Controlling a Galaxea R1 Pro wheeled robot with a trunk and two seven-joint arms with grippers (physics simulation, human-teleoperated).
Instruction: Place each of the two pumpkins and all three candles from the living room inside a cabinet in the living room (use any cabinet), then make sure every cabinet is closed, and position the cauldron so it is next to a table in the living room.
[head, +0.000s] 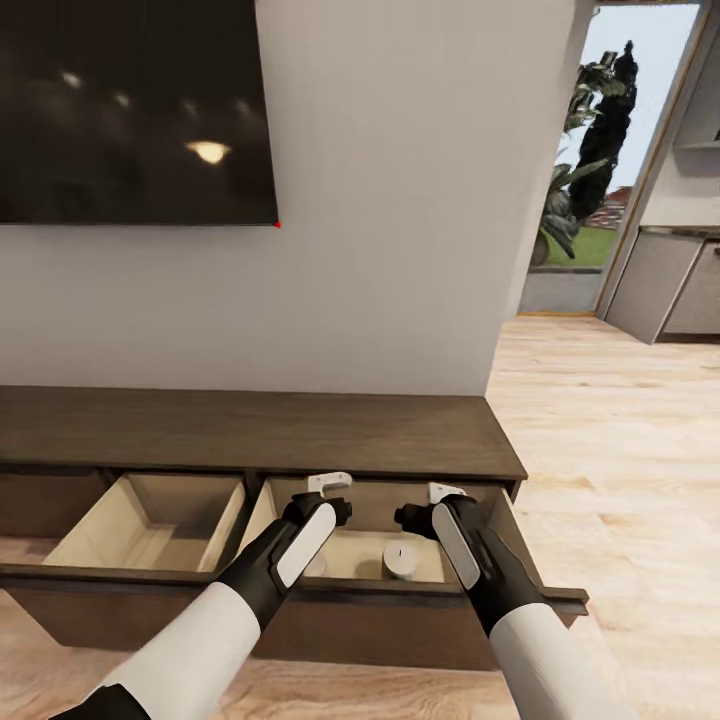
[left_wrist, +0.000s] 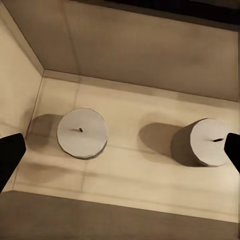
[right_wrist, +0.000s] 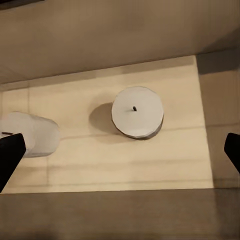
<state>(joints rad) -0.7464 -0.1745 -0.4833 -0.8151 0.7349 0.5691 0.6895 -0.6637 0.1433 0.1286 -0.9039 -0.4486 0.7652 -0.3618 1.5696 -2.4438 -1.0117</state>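
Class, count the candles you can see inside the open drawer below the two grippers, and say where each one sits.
2. Both stand on the floor of the right-hand open drawer: one candle below the right gripper, the other candle below the left gripper. The arms may hide more.

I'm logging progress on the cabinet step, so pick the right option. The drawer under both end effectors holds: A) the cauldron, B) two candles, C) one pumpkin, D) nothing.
B: two candles, one and another, stand apart on the pale floor of the open drawer in the left wrist view.
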